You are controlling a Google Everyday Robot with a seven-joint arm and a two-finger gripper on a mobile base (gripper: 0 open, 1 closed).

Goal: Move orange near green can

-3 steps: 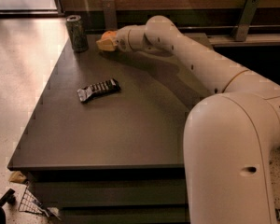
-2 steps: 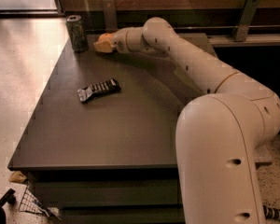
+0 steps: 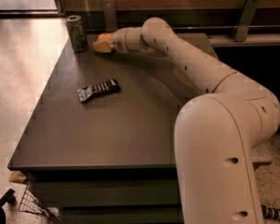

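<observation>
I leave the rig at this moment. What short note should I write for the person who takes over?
Gripper: at the orange, far left end of the table.
Orange: just right of the green can, small gap between.
Green can: upright at the far left corner.
Done: orange is near the can.
Left: finish letting go of the orange, withdraw the arm.
</observation>
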